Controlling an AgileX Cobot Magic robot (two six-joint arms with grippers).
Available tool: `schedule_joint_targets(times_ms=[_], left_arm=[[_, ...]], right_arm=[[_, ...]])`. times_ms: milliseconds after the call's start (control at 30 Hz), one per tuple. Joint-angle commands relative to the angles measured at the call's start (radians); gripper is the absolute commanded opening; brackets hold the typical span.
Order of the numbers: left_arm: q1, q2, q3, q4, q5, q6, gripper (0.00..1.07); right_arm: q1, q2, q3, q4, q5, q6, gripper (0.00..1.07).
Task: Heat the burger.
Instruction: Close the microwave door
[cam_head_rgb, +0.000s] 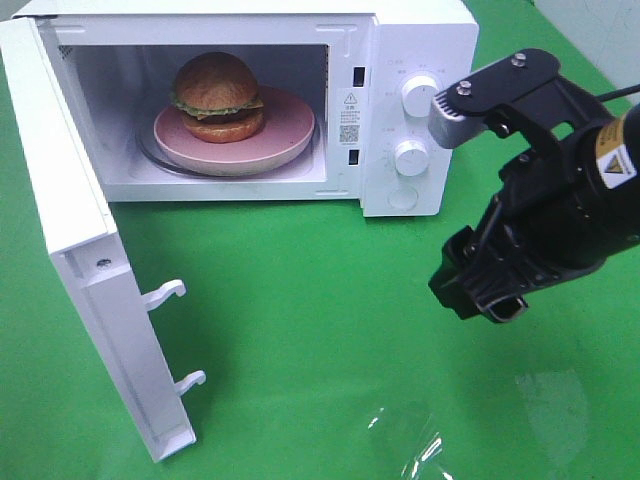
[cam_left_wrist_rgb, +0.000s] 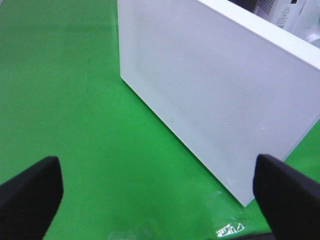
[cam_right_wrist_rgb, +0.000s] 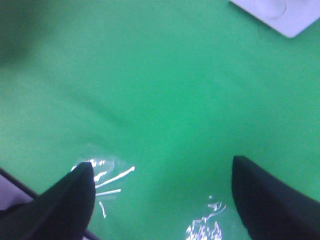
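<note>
Press the open microwave door (cam_left_wrist_rgb: 210, 95), just ahead of the wide-open, empty left gripper (cam_left_wrist_rgb: 159, 192), squarely shut on the burger (cam_head_rgb: 218, 97), holding the likewise spread, empty right gripper (cam_right_wrist_rgb: 167, 195) clear.

The high camera overlooks the microwave (cam_head_rgb: 420, 40) and green table (cam_head_rgb: 320, 300); 2 wrist cameras face that table closely.

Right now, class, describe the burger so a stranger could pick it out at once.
Find the white microwave on the green surface, its door standing open. Inside lies a flat pink plate, and the burger sits on it. Its domed brown bun and green lettuce edge set it apart.
</note>
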Motion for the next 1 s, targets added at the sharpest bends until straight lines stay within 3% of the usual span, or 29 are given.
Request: schedule_joint_targets(times_ms=[33, 333, 500, 567, 733, 833, 1000], left_arm=[[0.002, -0.004, 0.003, -0.011, -0.002, 0.0, 0.95], [0.002, -0.004, 0.003, -0.011, -0.002, 0.0, 0.95], [0.002, -0.004, 0.003, -0.011, -0.002, 0.0, 0.95], [0.002, -0.004, 0.003, -0.011, -0.002, 0.0, 0.95], [0.002, -0.004, 0.003, -0.011, -0.002, 0.0, 0.95], [0.002, -0.004, 0.003, -0.011, -0.002, 0.0, 0.95], [0.002, -0.004, 0.003, -0.011, -0.002, 0.0, 0.95]], right_arm=[[-0.002, -0.066, 0.003, 0.053, 0.131, 0.021, 0.74], [-0.002, -0.183, 0.015, 0.076, 0.315, 0.023, 0.74], [-0.002, -0.253, 0.053, 0.072, 0.315, 0.024, 0.74], [-0.002, -0.364, 0.137, 0.048, 0.304, 0.03, 0.74], [-0.002, -0.455, 0.215, 0.017, 0.315, 0.067, 0.74], [-0.029, -0.516, 0.254, 0.006, 0.325, 0.085, 0.74], [-0.181, -0.659, 0.254, 0.012, 0.33, 0.08, 0.74]])
